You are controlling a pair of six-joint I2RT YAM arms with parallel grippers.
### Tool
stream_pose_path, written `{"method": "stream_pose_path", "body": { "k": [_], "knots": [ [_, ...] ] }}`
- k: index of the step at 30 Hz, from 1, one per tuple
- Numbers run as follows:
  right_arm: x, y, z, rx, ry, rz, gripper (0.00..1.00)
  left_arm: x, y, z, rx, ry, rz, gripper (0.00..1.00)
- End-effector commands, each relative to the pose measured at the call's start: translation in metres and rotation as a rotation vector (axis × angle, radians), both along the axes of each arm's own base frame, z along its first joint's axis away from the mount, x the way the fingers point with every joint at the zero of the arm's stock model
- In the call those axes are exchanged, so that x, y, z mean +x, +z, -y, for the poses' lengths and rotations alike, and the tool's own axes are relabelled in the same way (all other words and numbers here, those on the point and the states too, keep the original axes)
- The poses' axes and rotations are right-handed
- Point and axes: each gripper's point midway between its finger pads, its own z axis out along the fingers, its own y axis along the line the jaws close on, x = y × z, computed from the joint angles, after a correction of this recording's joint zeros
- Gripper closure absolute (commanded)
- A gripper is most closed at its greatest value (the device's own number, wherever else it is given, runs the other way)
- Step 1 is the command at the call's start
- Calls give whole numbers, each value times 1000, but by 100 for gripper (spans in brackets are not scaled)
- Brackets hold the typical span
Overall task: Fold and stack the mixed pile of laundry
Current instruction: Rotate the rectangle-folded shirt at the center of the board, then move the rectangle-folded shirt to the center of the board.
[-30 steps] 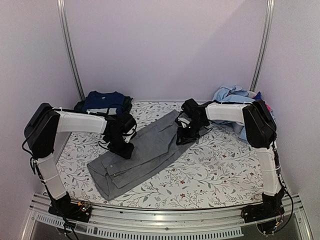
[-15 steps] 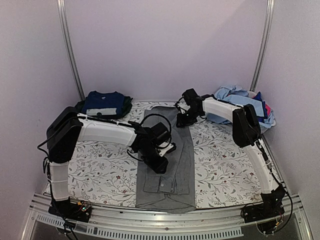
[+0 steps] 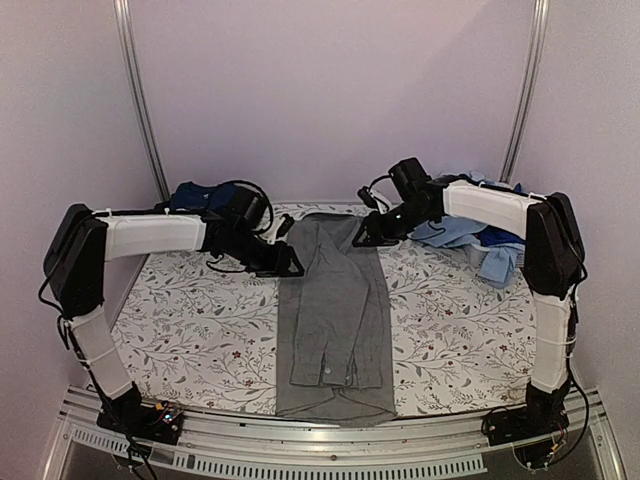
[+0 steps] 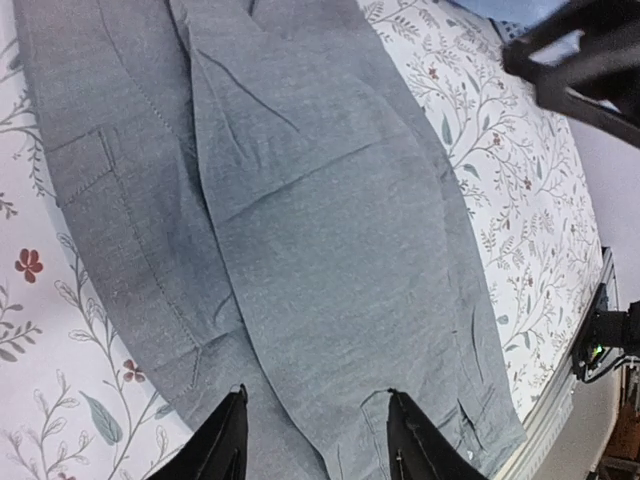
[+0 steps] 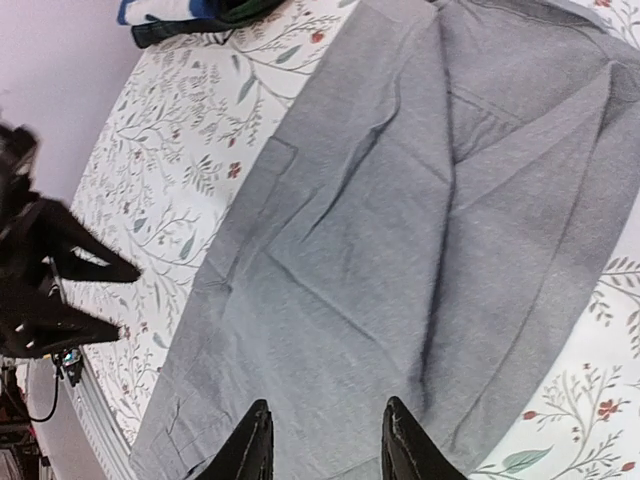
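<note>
A grey collared shirt [image 3: 335, 320] lies flat and lengthwise down the middle of the table, its hem end hanging over the near edge. My left gripper [image 3: 290, 268] hovers at the shirt's far left edge. In the left wrist view it [image 4: 315, 395] stands open above the grey cloth [image 4: 320, 200], holding nothing. My right gripper [image 3: 365, 238] is at the shirt's far right corner. The right wrist view shows it [image 5: 327, 405] open over the shirt [image 5: 400, 200], also holding nothing. The unfolded laundry pile [image 3: 480, 225], mostly light blue, sits at the back right.
A folded stack topped by a navy T-shirt [image 3: 195, 195] sits at the back left, partly behind my left arm. A white floral sheet [image 3: 200, 320] covers the table. Metal posts rise at both back corners, and a metal rail [image 3: 330, 455] runs along the near edge.
The grey shirt went from lying diagonally to lying straight, front to back. My left gripper pulled back from the shirt's middle to its far left edge. The right gripper stayed at the far end.
</note>
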Motion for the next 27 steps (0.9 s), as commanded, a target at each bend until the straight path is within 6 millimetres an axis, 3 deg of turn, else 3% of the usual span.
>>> {"method": "stream_pose_path", "body": {
  "k": [1, 7, 13, 17, 20, 27],
  "knots": [
    [-55, -15, -33, 57, 114, -100, 64, 11, -32, 8, -12, 37, -90, 54],
    [-81, -54, -34, 39, 115, -189, 64, 23, -79, 4, 56, 89, -170, 60],
    [-82, -111, -25, -4, 94, -291, 65, 36, -115, -7, 119, 131, -221, 64],
    [-51, -127, -14, 1, 17, -308, 66, 57, -134, -19, 122, 175, -255, 67],
    [-23, -130, -9, 25, -22, -303, 66, 83, -139, -24, 107, 203, -249, 68],
    [36, -128, -4, 44, -68, -266, 66, 137, -124, -22, 58, 218, -192, 66]
  ]
}}
